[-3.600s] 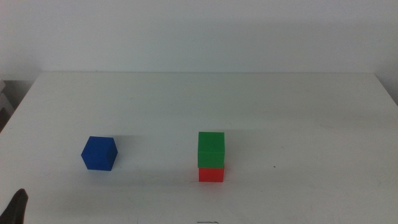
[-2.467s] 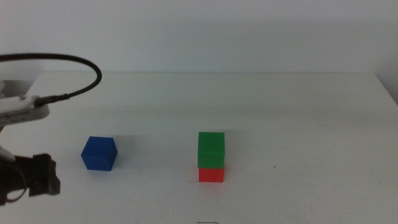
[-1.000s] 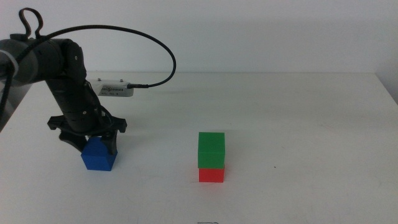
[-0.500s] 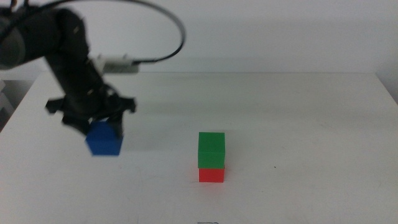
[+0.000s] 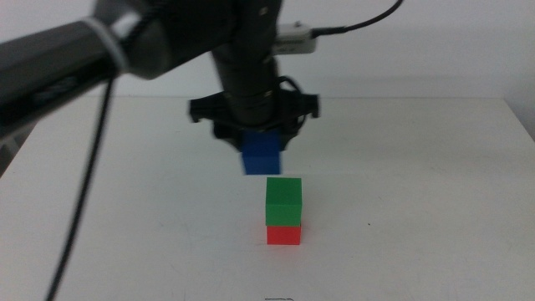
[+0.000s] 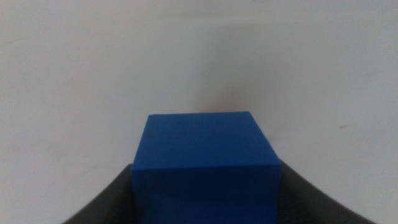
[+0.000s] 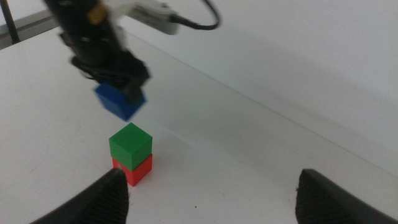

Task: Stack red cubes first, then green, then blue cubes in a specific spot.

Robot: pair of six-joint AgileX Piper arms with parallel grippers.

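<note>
Middle view: left gripper [image 5: 261, 144] is clamped on the blue cube [image 5: 262, 155], carried in the air just above and slightly left of the green cube [image 5: 283, 201]. There's a gap between blue and green, no contact. Green sits square on the red cube [image 5: 283, 235], which rests on the white table [image 5: 418, 184]. Open table all round the stack; edges are well away. The right gripper isn't in this view.

Left wrist view: blue cube [image 6: 205, 165] fills the space between the two dark jaws, which press on both its sides. Only bare tabletop [image 6: 93, 74] shows beyond it.

Right wrist view: right gripper [image 7: 211, 193] waits off to the side with its jaws spread wide and nothing between them. Blue cube [image 7: 119, 101] hangs above the green cube [image 7: 130, 145] and red cube [image 7: 137, 170], offset toward the left gripper [image 7: 112, 78].

Versus half a second ago: arm and blue cube have moved from the table's left side across to the stack. Stack is unmoved.
</note>
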